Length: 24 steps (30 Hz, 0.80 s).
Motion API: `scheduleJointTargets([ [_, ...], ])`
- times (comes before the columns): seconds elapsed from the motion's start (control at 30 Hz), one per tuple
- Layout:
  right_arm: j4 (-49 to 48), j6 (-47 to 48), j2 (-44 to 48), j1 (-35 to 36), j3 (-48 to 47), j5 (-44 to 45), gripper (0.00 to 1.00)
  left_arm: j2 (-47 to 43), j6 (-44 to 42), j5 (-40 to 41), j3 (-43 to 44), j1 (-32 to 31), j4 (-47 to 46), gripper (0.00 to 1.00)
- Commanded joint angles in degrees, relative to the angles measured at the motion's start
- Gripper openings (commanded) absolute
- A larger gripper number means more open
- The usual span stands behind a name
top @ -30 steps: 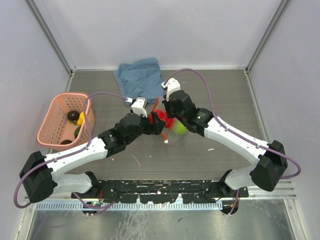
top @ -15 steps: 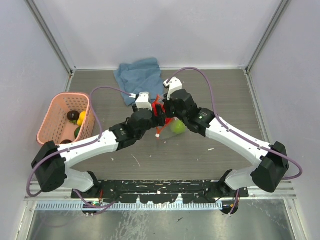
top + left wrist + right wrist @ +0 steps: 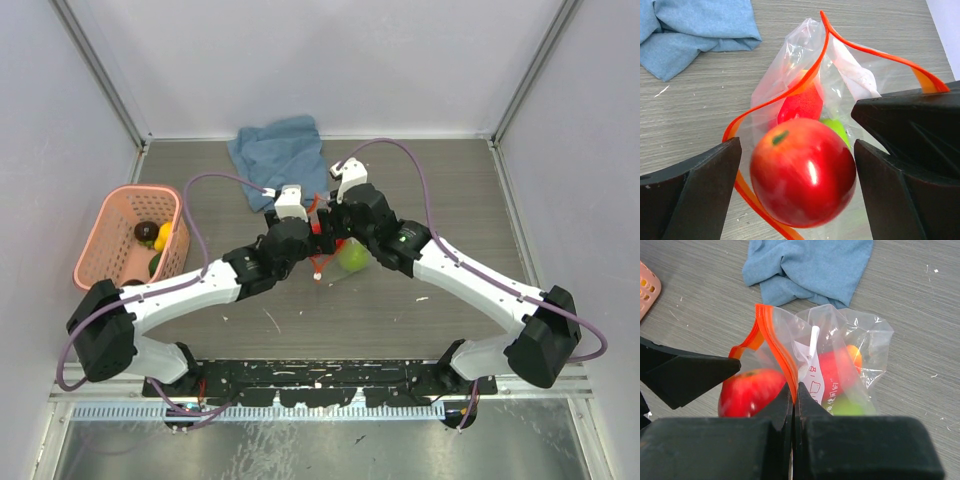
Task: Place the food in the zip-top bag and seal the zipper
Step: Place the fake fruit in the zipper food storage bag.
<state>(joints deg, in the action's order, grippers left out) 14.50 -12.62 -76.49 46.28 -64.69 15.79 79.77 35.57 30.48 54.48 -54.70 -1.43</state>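
Your right pincer (image 3: 793,389) is clamped on the lip of the clear, thin plastic zip-top bag (image 3: 860,340), right by its red-orange zipper strip (image 3: 771,335). That's what props the floppy mouth open and upward near the middle of the grey wood-grain bench (image 3: 450,200). Your left pincer (image 3: 797,145) straddles a glossy round red toy apple (image 3: 802,180) just over that mouth. The apple looks blurred, with a sliver of gap on one side, as it's being let go. A red fruit (image 3: 800,105) and a green fruit (image 3: 837,131) already sit inside. The crumpled blue cloth (image 3: 280,155) lies at 11 o'clock from the bag, the pink lattice basket (image 3: 100,245) at 9.
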Motion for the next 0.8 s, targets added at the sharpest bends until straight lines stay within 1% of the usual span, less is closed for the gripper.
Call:
scheduleJointTargets([
  [0.0, -4.11, -1.35, 2.26, 0.3, -0.2, 1.71, 0.01, -3.32, 1.37, -1.37, 2.21, -0.34, -0.4, 0.97],
  [0.1, -4.22, -1.48, 2.23, 0.3, -0.09, 2.33, 0.01, -4.59, 1.87, -2.71, 1.99, -0.38, 1.47, 1.0],
  [0.27, -4.3, -1.64, 2.13, 0.34, 0.2, 2.92, 0.01, -9.08, 3.41, -6.51, 1.49, -0.32, 5.37, 1.0],
  [0.43, -4.8, -1.53, 2.03, 0.3, 0.43, 2.98, 0.01, -14.18, 5.22, -8.81, 1.14, -0.37, 12.35, 1.0],
  [0.57, -5.08, -1.29, 2.04, 0.3, 0.63, 2.68, 0.01, -17.61, 7.37, -7.48, 0.73, -0.31, 19.86, 0.97],
  [0.67, -5.42, -1.32, 2.19, 0.3, 1.01, 2.62, 0.01, -18.4, 9.33, -5.91, 0.42, -0.31, 24.33, 0.94],
  [0.77, -5.8, -1.36, 2.39, 0.3, 1.52, 2.51, 0.01, -17.76, 10.99, -6.32, -0.82, -0.29, 23.84, 0.89],
])
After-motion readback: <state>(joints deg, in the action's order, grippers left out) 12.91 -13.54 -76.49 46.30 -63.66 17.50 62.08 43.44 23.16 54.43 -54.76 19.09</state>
